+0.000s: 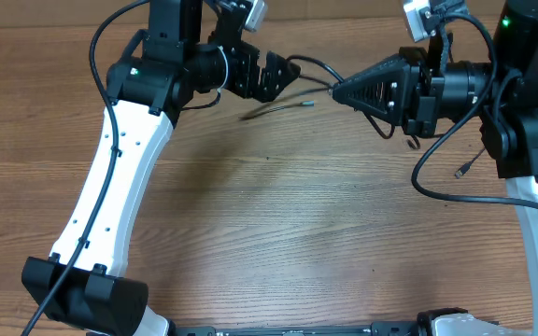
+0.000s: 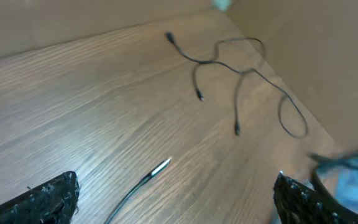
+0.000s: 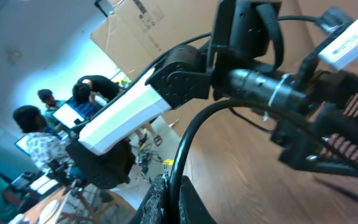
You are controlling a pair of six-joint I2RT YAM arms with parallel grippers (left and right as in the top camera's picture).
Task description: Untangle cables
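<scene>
Separating one cable [image 3: 179, 155] near the desk's [image 1: 269, 224] far edge, it seems.
Right gripper [image 3: 169, 196] pinches it; left gripper [image 2: 176, 190] hangs spread above a loose cord [image 2: 143, 180], which it likely must clamp next.

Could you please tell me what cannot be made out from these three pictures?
- Overhead: the right arm covers most of the tangled cables; their crossings show only in the left wrist view, small and soft.
- Right wrist: the bottom edge cuts off where the right gripper pinches the black cable.
- Left wrist: a blurred blue shape at the right edge, unidentifiable.
</scene>
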